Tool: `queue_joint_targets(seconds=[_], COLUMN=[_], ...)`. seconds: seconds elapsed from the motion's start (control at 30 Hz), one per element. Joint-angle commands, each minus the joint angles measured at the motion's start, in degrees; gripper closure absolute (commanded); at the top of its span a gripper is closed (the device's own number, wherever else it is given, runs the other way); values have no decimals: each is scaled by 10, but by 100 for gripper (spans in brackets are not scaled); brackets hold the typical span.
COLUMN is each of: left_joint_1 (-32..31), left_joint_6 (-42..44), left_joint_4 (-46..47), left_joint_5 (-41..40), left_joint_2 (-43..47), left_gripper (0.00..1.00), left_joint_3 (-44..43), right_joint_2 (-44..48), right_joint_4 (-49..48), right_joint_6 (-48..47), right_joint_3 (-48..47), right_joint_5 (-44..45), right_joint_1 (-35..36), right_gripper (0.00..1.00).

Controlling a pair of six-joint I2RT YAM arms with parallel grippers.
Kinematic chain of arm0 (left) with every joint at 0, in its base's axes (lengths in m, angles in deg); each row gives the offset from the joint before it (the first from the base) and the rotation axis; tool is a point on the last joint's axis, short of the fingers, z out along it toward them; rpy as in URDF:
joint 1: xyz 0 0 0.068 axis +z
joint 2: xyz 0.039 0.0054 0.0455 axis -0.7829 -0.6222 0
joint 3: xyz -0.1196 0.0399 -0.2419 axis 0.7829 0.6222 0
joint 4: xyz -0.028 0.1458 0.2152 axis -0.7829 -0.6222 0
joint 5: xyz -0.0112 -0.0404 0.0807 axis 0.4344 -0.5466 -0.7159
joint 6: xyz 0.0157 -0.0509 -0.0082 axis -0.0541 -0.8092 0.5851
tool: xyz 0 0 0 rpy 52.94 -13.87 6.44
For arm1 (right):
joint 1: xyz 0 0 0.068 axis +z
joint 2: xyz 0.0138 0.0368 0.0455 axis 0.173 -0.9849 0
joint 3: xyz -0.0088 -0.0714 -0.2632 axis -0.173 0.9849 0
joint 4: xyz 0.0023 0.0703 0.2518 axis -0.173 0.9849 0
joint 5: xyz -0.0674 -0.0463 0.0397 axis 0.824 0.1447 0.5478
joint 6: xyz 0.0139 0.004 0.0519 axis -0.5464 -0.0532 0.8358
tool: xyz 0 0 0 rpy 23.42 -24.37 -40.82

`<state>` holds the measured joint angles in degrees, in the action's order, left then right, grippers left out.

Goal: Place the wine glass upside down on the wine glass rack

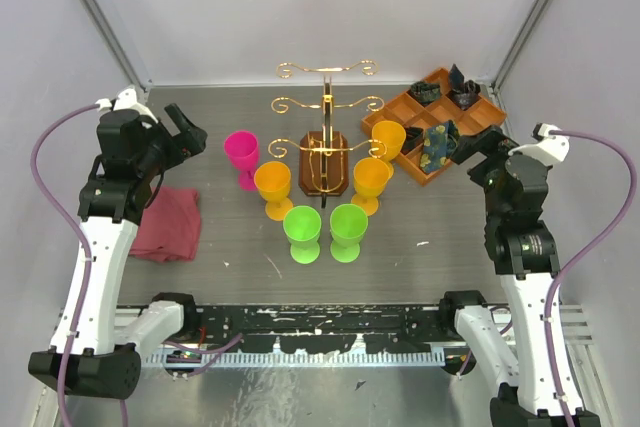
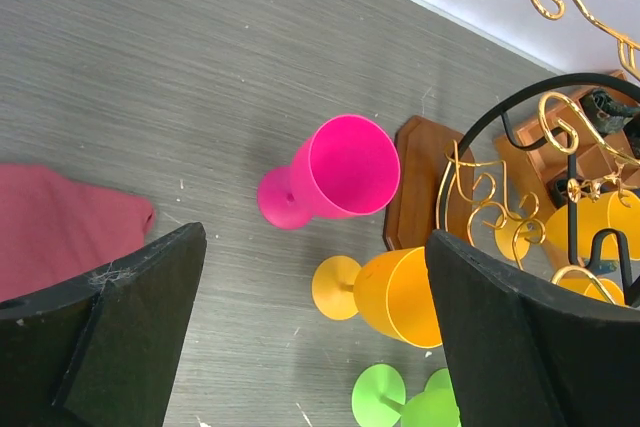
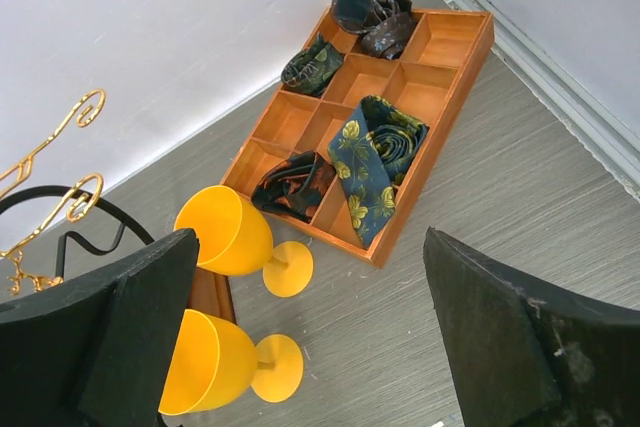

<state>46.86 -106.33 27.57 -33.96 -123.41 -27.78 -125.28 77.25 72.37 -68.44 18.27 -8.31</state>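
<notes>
Wine glass [image 2: 345, 169], pink and upright, is seen just ahead of the spread, empty left gripper [image 2: 315, 239]; the right gripper [image 3: 310, 239] is likewise released, and nothing is hung on the wine glass rack [image 1: 325, 123], so grasping, inverting and hanging are judged outstanding.

The top view looks steeply down from above and behind the arm bases, far enough back to hold the whole table, with the wine glass rack [image 1: 327, 142] near mid-frame. The left wrist view sits low and close, left of the rack, looking past its own fingers [image 2: 100, 337] across the pink goblet [image 2: 340, 172] to the rack's base. The right wrist view sits right of the rack, facing the orange tray [image 3: 440, 137] and the back wall; both wrist views catch the rack's gold scrolls, which the top view also shows.
</notes>
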Motion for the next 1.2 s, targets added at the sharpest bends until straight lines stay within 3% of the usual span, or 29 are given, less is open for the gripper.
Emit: queue_joint_targets(seconds=[0.0, 0.13, 0.3, 0.43, 0.57, 0.67, 0.83, 1.17], left_joint_1=[0, 1, 1, 1, 1, 1, 1, 1], left_joint_6=[19, 26, 46, 58, 54, 62, 66, 72], left_joint_4=[19, 34, 79, 95, 169, 195, 165, 214], left_joint_5=[6, 58, 127, 132, 130, 167, 203, 150], left_joint_2=[4, 5, 6, 3, 26, 17, -48, -86], left_gripper=[2, 2, 2, 2, 2, 2, 2, 2], left_joint_3=[0, 8, 25, 31, 73, 82, 41, 17], right_joint_2=[6, -2, -5, -6, -33, -78, -168, -309], right_joint_4=[-32, -22, -22, -26, -29, -32, -35, -112], right_joint_6=[7, -8, -68, -87, -76, -66, -61, -70], right_joint_3=[0, -8, -6, 0, -7, -26, -57, -82], right_joint_5=[21, 28, -25, -77, -103, -134, -181, -206], right_joint_1=[-1, -1, -1, -1, -1, -1, -1, 6], right_gripper=[0, 0, 0, 0, 0, 0, 10, 22])
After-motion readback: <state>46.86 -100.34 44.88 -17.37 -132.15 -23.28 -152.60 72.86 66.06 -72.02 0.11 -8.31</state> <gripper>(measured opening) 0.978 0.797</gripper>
